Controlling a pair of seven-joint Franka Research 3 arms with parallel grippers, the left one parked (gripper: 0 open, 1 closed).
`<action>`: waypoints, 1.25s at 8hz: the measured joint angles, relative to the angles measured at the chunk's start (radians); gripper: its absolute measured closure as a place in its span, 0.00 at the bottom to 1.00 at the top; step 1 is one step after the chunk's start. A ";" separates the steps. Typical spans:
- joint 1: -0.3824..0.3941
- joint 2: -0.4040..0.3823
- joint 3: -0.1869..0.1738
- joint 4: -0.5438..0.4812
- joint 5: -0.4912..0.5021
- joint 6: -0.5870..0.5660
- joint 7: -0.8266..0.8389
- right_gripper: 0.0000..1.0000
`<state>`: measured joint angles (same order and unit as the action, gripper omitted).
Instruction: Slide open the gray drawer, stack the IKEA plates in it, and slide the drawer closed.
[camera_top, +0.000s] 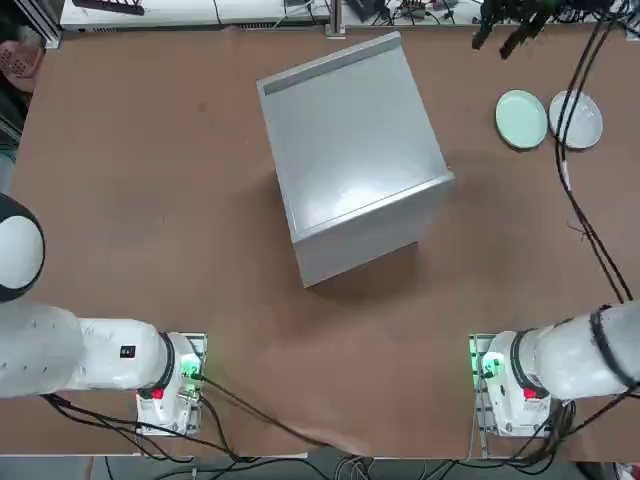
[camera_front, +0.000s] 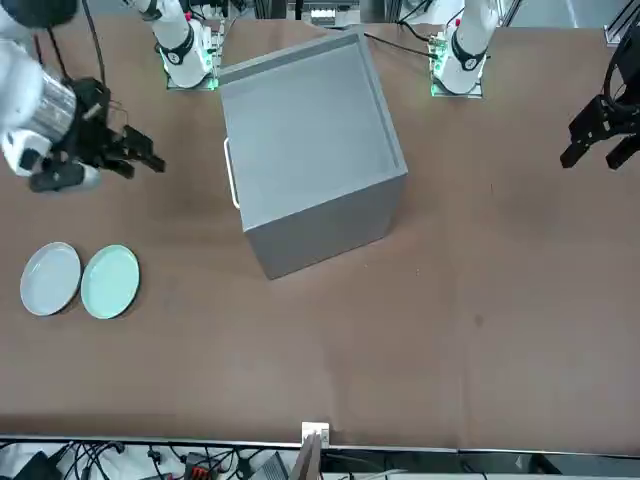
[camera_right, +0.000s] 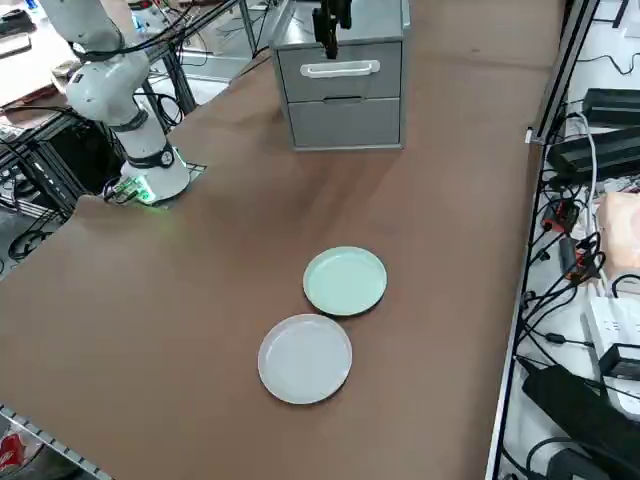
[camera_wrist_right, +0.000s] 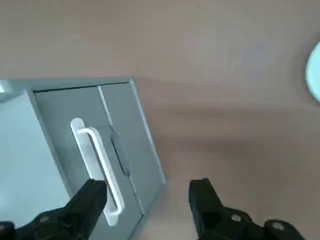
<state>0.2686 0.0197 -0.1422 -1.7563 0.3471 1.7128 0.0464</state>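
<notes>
Black jaws of the right gripper (camera_wrist_right: 147, 200) fill the near edge of the wrist view, spread wide with nothing between them. Just past them stands the gray cabinet (camera_wrist_right: 60, 150), its drawer (camera_wrist_right: 75, 145) shut, the white bar handle (camera_wrist_right: 97, 165) lying close by one fingertip (camera_wrist_right: 90, 197). A second, plain panel sits beside the drawer front.

From the side, the gripper (camera_right: 331, 30) hangs before the cabinet's upper front, above the handle (camera_right: 341, 69) and not touching it. The step in hand looks like reaching for that handle. To do it well, I judge the open jaws should straddle the bar near its middle, close firmly, then pull straight out along the drawer's run; a skewed pull could drag the cabinet across the worktop (camera_right: 200, 260) instead.

With the drawer closed, its inside is hidden. The two plates, mint (camera_right: 345, 280) and white (camera_right: 305, 358), lie flat and bare on the worktop, edges touching or nearly so, well apart from the cabinet.
</notes>
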 joint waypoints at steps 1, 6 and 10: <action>0.009 0.001 0.000 -0.050 0.030 0.028 -0.082 0.00; 0.101 0.017 0.002 -0.208 0.078 0.214 -0.218 0.00; 0.148 0.052 0.002 -0.244 0.150 0.259 -0.218 0.00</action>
<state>0.4166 0.0715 -0.1402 -2.0001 0.4967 1.9717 -0.1716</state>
